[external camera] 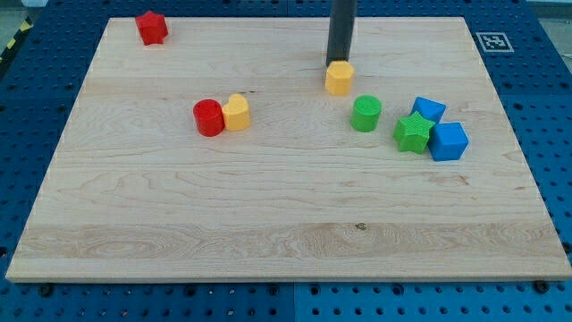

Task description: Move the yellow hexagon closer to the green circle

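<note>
Upper centre of the frame, my tip (340,63) rests against the top edge of the yellow hexagon (339,78). No end effector with jaws is fitted, so nothing is spread or pinched; contact is by pushing only. Just to the lower right of the hexagon, with a small gap between them, stands the green circle (365,114) on the bench (268,215). Judged by appearance, the hexagon is light, rigid and slides readily; it may rotate if pushed off-centre. Apply the push on its upper-left face, through its middle.
</note>
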`<state>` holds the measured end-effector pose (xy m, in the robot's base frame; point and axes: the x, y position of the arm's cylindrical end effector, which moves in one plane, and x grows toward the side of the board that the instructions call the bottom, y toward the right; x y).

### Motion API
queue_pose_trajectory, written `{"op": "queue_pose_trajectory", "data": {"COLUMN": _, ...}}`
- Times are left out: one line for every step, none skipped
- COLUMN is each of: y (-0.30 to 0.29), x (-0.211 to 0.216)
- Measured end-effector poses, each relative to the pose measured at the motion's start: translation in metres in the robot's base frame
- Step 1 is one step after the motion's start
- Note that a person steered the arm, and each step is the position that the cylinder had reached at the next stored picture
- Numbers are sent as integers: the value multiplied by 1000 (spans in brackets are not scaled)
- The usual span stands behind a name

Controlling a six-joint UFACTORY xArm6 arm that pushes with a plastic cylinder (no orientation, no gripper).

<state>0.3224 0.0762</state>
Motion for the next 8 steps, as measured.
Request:
{"op": "queue_pose_trajectory", "data": {"y": 1, "x": 6}}
{"op": "queue_pose_trajectory", "data": {"y": 1, "x": 9}}
{"op": "queue_pose_trajectory", "data": {"y": -13, "x": 48}}
{"op": "queue_pose_trajectory", "data": {"y": -13, "x": 48}}
{"op": "queue_pose_trajectory", "data": {"y": -21, "x": 61}}
{"op": "queue_pose_trajectory", "data": {"y": -26, "x": 64}}
{"op": "queue_pose_trajectory", "data": {"y": -26, "x": 65}}
{"op": "queue_pose_trajectory", "data": {"y": -29, "x": 81}}
